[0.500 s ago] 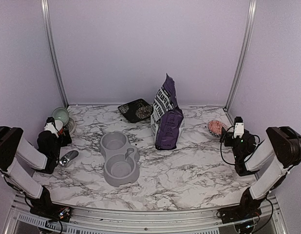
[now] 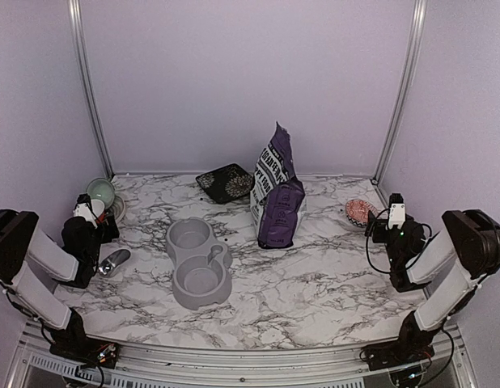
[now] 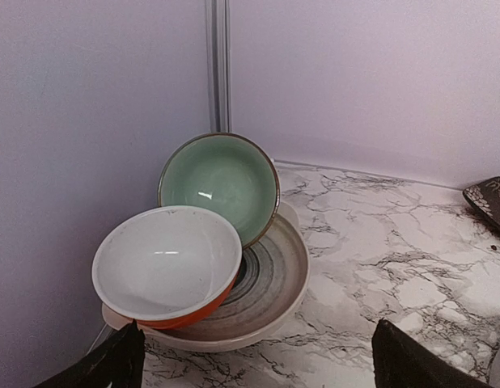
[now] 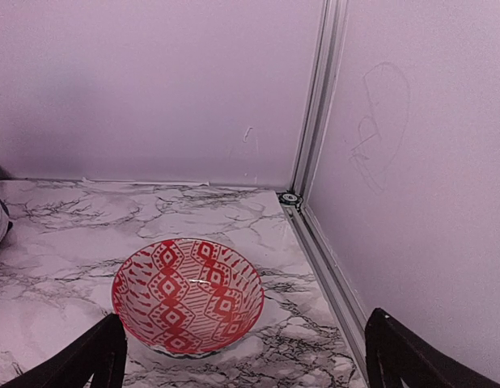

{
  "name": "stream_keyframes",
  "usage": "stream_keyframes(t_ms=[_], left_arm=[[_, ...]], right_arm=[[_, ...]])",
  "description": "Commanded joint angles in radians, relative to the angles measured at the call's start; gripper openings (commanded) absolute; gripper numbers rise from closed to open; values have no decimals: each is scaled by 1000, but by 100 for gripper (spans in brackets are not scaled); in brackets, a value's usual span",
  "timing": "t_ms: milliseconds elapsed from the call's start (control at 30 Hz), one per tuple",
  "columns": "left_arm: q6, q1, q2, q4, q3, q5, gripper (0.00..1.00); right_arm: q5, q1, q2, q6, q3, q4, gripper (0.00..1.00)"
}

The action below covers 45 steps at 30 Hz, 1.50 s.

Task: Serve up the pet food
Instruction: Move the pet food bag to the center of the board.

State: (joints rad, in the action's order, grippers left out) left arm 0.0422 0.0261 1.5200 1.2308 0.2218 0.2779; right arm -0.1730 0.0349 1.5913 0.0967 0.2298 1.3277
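Note:
The purple-and-white pet food bag (image 2: 276, 198) stands upright at the table's back centre, its top open. No loose pet food shows in any view. The grey double bowl (image 2: 175, 243) sits in the middle, both wells empty. The shiny metal scoop (image 2: 114, 261) lies on the table beside the left arm. My left gripper (image 2: 104, 218) (image 3: 258, 365) is open and empty, facing stacked dishes. My right gripper (image 2: 373, 226) (image 4: 246, 357) is open and empty, facing a red patterned bowl (image 4: 188, 295).
In the back left corner a green bowl (image 3: 220, 184) and a white-and-orange bowl (image 3: 165, 263) lean in a grey striped plate (image 3: 278, 279). A dark patterned plate (image 2: 226, 182) lies at the back. The red bowl (image 2: 361, 212) sits near the right wall rail (image 4: 315, 242).

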Motion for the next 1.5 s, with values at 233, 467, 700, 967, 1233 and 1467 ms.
stream_keyframes(t_ms=[233,467,700,967,1233,1467], left_arm=[[7,-8,6,31,16,-19,99],[7,-8,6,31,16,-20,99],[22,-8,-88,-36,8,31,99],[118,-6,-479,-589,104,60,99],[216,-7,-882,-1267,287,19,99],[261,-7,-1067,-1434,241,-95,99]], right_arm=[[-52,-4,-3,-29,-18,60,100],[-114,18,-124,-31,8,-93,100],[-131,71,-339,-62,144,-527,100],[-87,135,-526,-129,278,-886,100],[56,143,-594,-216,399,-1105,100],[135,146,-595,-265,488,-1214,100]])
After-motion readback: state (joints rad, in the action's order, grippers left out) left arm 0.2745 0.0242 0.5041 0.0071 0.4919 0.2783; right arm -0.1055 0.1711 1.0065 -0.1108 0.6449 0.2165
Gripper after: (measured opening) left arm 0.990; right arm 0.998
